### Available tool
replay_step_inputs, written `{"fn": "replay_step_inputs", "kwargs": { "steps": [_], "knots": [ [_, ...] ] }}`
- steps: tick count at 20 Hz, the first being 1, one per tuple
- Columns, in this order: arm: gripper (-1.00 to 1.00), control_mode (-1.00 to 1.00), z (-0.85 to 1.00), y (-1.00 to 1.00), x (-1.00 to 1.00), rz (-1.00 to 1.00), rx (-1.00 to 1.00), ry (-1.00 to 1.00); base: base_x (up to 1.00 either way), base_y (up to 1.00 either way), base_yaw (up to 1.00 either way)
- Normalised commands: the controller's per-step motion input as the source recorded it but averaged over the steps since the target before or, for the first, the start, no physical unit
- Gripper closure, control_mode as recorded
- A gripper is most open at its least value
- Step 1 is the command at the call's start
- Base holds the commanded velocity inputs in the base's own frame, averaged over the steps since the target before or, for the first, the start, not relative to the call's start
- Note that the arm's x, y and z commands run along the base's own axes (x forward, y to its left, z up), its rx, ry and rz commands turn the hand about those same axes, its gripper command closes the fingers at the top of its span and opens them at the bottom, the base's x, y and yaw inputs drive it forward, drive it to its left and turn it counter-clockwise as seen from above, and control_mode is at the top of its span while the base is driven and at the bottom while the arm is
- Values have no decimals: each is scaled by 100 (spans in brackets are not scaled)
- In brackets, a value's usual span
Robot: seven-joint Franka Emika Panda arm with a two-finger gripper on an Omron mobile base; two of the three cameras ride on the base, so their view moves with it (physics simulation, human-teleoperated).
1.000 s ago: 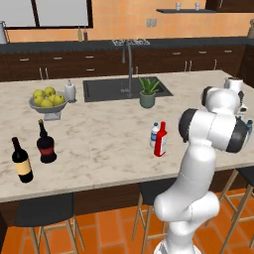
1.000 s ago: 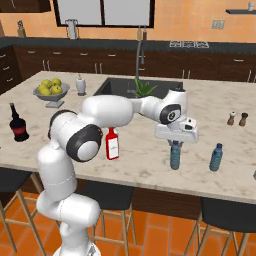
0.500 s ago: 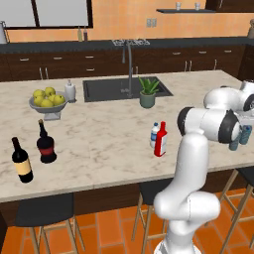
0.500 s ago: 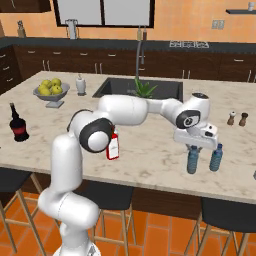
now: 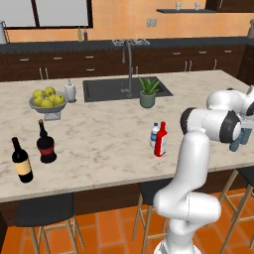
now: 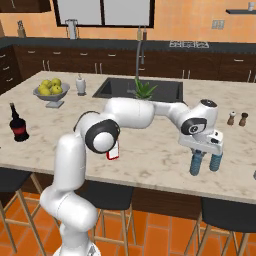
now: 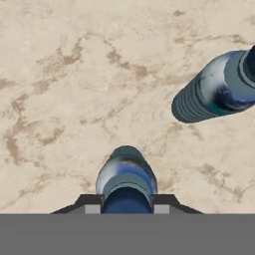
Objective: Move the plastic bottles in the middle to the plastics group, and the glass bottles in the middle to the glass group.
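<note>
Gripper (image 6: 205, 155): clamped on the blue plastic bottle (image 6: 196, 163) by its cap end; in the hand view you see the bottle (image 7: 126, 174) hanging straight down between the finger tips, so it travels upright.
Held bottle, place: at 3 o'clock of the island counter (image 6: 150, 150), close to its near edge, base low over the marble; whether it touches you cannot tell.
Plastics group: one blue water bottle (image 6: 216, 162) standing just beside the held one, at 1 o'clock of it in the hand view (image 7: 214, 87). You are bringing like to like, which explains the long reach to this end.
Still in the middle: whitish-clear bottle (image 5: 155, 135) and red glass bottle (image 5: 160, 140), side by side and about touching, at the counter's centre.
Glass group: slim wine bottle (image 5: 21, 160) and squat wine bottle (image 5: 45, 144), at 9 o'clock of the counter, well apart from the arm.
Judgement: first plastic bottle is nearly delivered; lower it clear of its neighbour before you release, or you may tip both.
</note>
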Motion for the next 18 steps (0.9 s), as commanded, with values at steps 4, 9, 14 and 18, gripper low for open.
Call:
{"fn": "replay_step_inputs", "kwargs": {
  "steps": [4,9,14,18],
  "knots": [
    [100,-100,-23,0,0,0,-6,-4,0,0,0],
    [-100,-100,-10,3,1,0,-4,-3,0,0,0],
    [-100,-100,9,7,0,-1,0,-1,0,0,0],
    [-100,-100,54,1,-6,-5,0,-4,0,0,0]
  ]
}}
